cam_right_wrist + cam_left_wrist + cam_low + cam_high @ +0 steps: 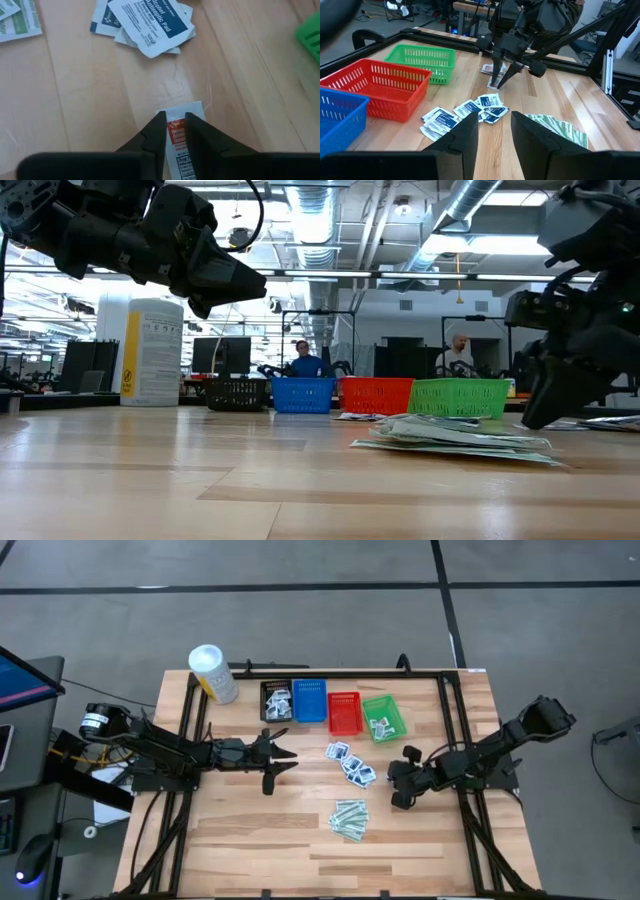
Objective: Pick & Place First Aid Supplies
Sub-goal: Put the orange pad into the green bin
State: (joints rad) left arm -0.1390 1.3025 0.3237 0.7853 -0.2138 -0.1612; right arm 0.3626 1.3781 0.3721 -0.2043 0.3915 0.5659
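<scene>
1. A row of four mesh baskets stands on the wooden surface [250, 840]: black basket [275, 700], blue basket [309, 700], red basket [344, 712], green basket [383, 717].
2. A tall white tub [212, 673] with a yellow label stands just beside the black basket.
3. Two people [303, 360] sit in the room behind.
4. A monitor [25, 675] stands off the surface's edge.

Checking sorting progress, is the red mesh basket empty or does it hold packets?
Empty: the overhead view shows only bare mesh inside the red mesh basket, with no packets.
</scene>
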